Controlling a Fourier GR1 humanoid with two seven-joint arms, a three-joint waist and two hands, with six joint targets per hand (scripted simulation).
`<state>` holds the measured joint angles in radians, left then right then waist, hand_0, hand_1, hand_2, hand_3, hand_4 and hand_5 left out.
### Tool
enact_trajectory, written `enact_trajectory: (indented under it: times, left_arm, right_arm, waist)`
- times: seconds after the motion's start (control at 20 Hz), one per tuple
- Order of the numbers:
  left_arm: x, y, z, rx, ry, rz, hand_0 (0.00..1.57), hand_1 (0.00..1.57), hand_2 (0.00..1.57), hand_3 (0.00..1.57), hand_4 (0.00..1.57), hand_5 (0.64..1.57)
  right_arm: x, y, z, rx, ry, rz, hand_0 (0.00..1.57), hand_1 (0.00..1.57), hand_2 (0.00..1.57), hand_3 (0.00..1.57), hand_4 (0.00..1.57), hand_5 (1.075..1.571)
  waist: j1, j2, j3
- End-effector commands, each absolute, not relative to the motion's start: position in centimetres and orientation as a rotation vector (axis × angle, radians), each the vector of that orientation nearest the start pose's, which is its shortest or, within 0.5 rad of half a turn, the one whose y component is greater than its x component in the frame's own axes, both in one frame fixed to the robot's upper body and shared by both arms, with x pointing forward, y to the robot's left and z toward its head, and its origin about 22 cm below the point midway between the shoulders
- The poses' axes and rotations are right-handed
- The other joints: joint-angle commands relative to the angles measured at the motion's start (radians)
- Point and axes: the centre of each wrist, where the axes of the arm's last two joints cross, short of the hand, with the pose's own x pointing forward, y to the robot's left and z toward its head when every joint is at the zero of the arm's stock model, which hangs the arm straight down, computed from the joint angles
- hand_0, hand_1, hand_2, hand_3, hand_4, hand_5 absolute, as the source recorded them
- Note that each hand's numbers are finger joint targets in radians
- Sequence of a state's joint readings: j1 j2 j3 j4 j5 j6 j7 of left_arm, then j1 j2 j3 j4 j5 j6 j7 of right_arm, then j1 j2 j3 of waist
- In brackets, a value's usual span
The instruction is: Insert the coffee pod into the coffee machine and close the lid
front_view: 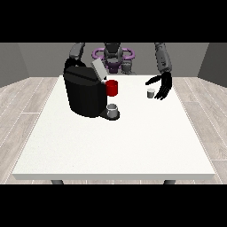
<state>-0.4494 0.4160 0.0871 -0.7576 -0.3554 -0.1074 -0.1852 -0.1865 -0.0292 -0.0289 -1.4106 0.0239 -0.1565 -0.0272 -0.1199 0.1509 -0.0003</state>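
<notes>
Front view: white table (133, 146); grey plank floor (26, 102).

Even, bright, diffuse light with no visible source falls on the large white table (133, 146), which shows no glare, and no shadows show under the black boxy coffee machine (84, 95) and below the curved fingers (162, 94).

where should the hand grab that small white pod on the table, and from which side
Take the small white coffee pod around its side wall, coming from the view's right, where the black hand already hovers beside it. It stands upright and apart from the black coffee machine, so its sides look free.
</notes>
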Motion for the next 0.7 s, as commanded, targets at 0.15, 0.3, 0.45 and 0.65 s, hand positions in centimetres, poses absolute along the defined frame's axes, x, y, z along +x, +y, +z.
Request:
enact_trajectory:
  times: [0.15,0.3,0.45,0.65]
  left_arm:
    - [33.3,36.1,-2.2,0.526,-1.266,-0.734,0.55,0.55,0.70,0.45,0.00,1.571]
    - [34.2,33.6,-2.6,0.566,-1.281,-0.760,0.67,0.67,0.81,0.55,0.00,1.571]
    - [33.8,35.9,-2.3,0.657,-1.354,-0.734,0.72,0.72,0.86,0.65,0.23,1.571]
    - [33.7,35.2,-3.7,0.679,-1.352,-0.739,0.82,0.82,0.97,0.74,0.39,1.571]
  right_arm:
    - [29.2,-22.9,0.0,-0.172,-1.632,-0.046,0.00,0.00,0.00,0.00,0.52,1.571]
    - [28.9,-21.2,-0.8,-0.146,-1.600,-0.071,0.00,0.00,0.00,0.00,0.49,1.571]
    - [30.2,-23.9,2.1,-0.116,-1.640,-0.074,0.00,0.00,0.00,0.00,0.51,1.571]
    - [29.3,-22.1,0.5,-0.120,-1.626,-0.091,0.00,0.00,0.00,0.00,0.51,1.571]
  waist:
    - [0.016,0.022,0.0001]
    - [0.010,-0.005,0.0003]
    - [0.003,0.030,-0.0001]
    - [0.001,0.020,0.0000]
